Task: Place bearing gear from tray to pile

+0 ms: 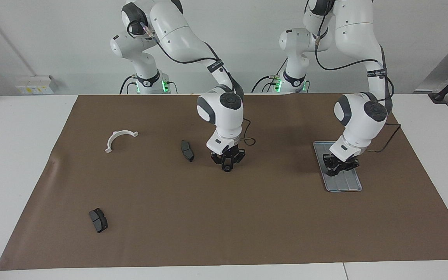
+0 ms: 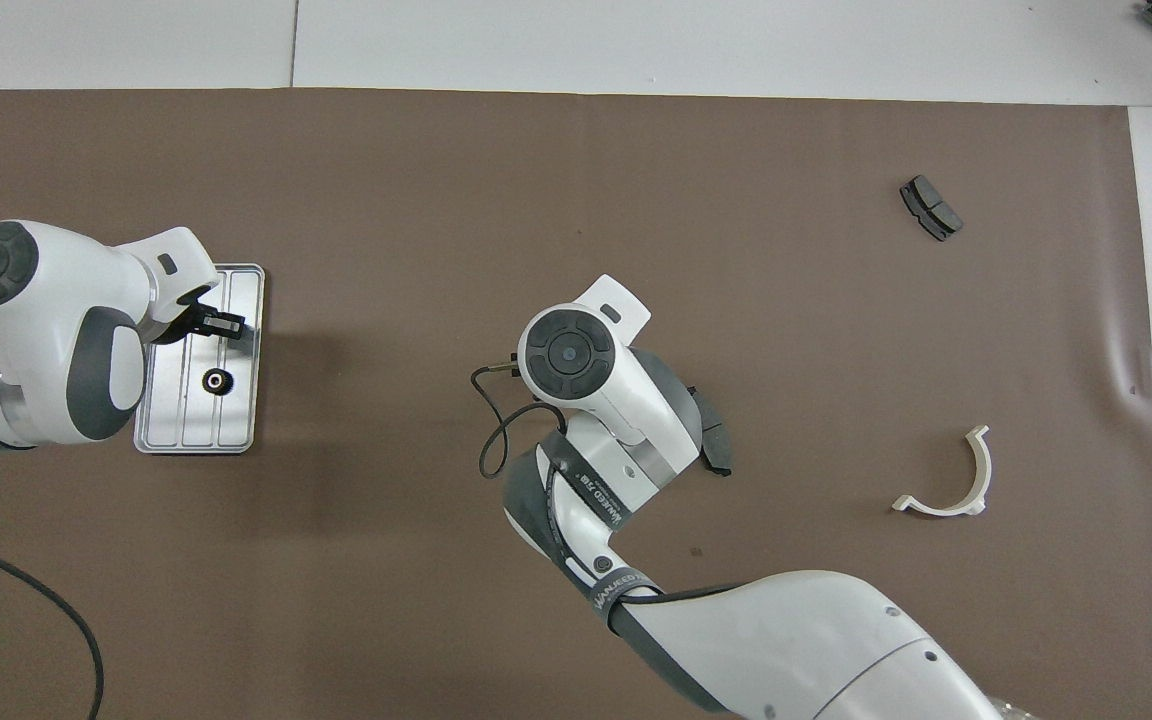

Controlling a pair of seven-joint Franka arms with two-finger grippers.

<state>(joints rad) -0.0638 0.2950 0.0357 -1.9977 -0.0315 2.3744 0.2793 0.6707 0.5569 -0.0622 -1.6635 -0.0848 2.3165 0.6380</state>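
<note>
The small dark bearing gear lies in the silver ribbed tray, which sits toward the left arm's end of the mat. My left gripper is low over the tray with its fingers apart and nothing in them; it covers the gear in the facing view. In the overhead view its fingers show just farther from the robots than the gear. My right gripper hangs partly open and empty over the mat's middle. The pile's parts are a white half-ring bracket and two dark brake pads.
The parts lie scattered on a brown mat toward the right arm's end. In the overhead view, the right arm partly hides one brake pad. The bracket and the other pad are in plain sight.
</note>
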